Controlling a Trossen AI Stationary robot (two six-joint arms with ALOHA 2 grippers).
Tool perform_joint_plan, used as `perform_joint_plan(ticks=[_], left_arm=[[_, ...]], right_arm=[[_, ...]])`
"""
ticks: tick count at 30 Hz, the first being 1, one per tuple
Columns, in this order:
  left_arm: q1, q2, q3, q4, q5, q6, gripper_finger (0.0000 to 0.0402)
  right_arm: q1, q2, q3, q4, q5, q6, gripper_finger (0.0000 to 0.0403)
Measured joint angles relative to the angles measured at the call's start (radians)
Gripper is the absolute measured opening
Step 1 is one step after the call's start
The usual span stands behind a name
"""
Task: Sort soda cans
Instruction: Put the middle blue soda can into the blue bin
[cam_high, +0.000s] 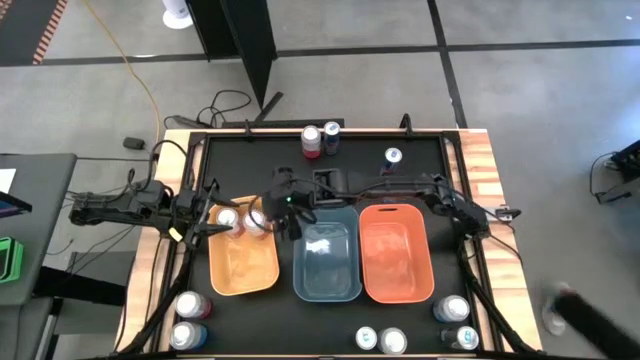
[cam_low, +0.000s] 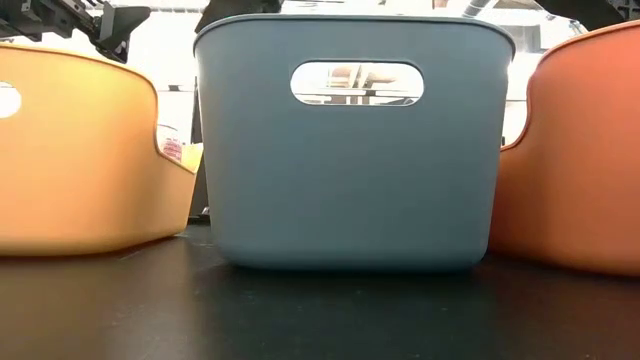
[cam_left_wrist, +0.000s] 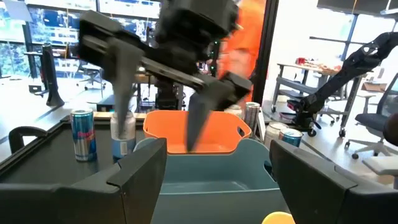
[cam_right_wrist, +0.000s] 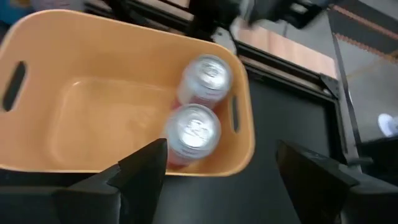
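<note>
Here the right pincer (cam_high: 268, 212) hangs with fingers apart over the end of the yellow-orange bin (cam_right_wrist: 56, 124), two cans (cam_right_wrist: 194, 132) upright and touching directly below it. The left pincer (cam_high: 212, 222), fingers also apart, hovers just beside, over the same bin.

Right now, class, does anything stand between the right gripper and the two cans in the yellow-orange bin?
Nothing visible does. The right gripper hangs open above the yellow-orange bin, its wrist view showing both soda cans uncovered below. The left gripper waits at the bin's edge.
</note>
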Motion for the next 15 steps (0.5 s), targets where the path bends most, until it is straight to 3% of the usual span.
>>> perform_joint_plan(ticks=[7, 15], left_arm=[[0.000, 0.000, 0.000, -0.001, 0.000, 0.000, 0.0279], [0.000, 0.000, 0.000, 0.001, 0.000, -0.026, 0.0279]], right_arm=[[-0.044, -0.070, -0.049, 0.003, 0.001, 0.056, 0.0310], [-0.145, -0.303, -0.418, 0.224, 0.052, 0.160, 0.0310]])
